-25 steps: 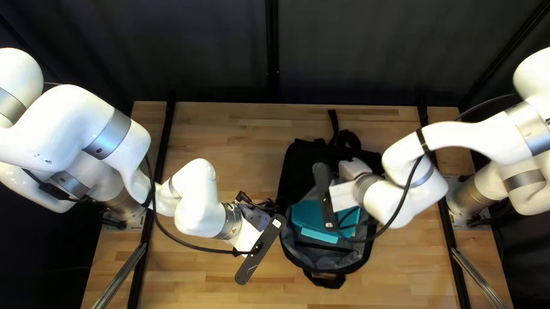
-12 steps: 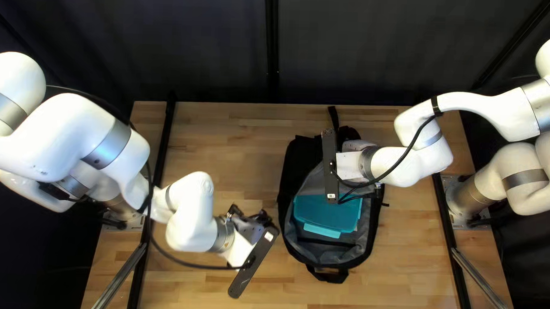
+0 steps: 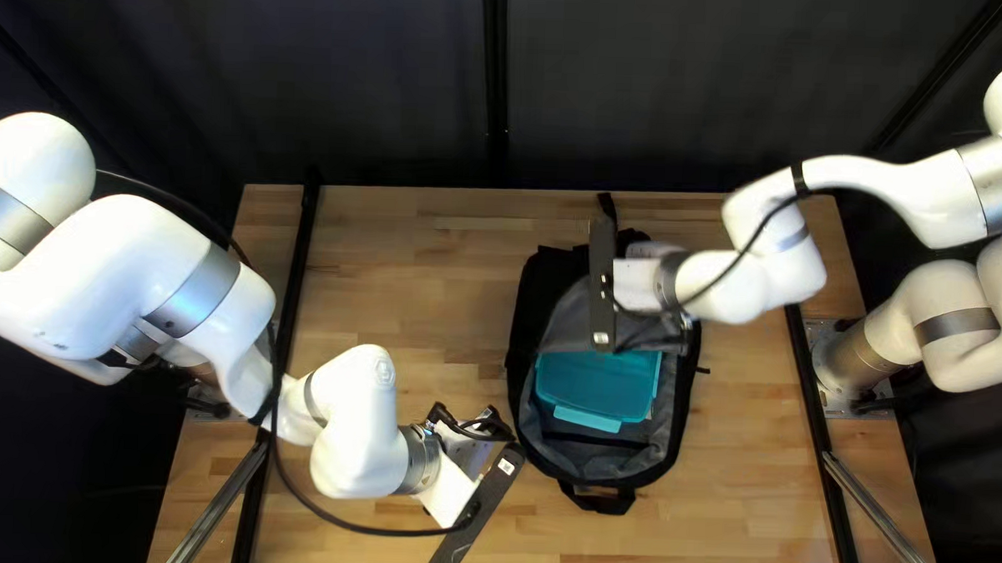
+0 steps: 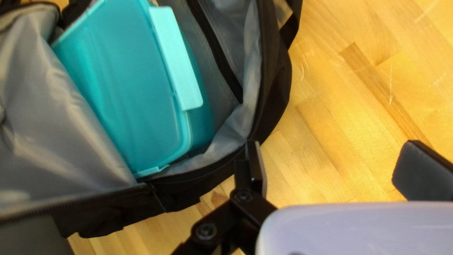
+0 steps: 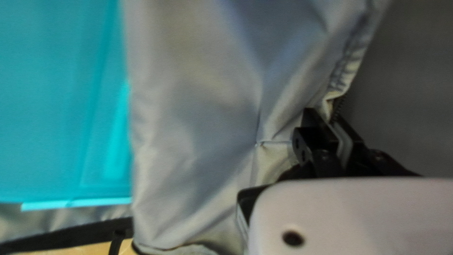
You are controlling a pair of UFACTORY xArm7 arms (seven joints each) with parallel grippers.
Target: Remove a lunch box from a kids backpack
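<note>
In the top left view, an open black-and-grey backpack (image 3: 533, 316) is laid on the wooden bench (image 3: 412, 278), its loop handle (image 3: 599, 503) pointed toward the near edge. A teal lunch box (image 3: 600, 383) is held inside the main compartment, its lighter clip (image 3: 587, 419) turned to the same side. The left pincer (image 3: 485, 434) is placed beside the backpack; the right pincer (image 3: 649, 251) is poised above the grey-lined flap (image 3: 572, 317), beyond the lunch box.

In the left wrist view, the left pincer (image 4: 330, 163) is seen released, its fingers spread wide with nothing gripped; one is set at the backpack's rim, the other over bare wood. The lunch box is seen tilted between flap and lining.

In the right wrist view, the flap's zippered edge is grasped by the right pincer (image 5: 337, 125), and part of the lunch box is covered by the flap.
</note>
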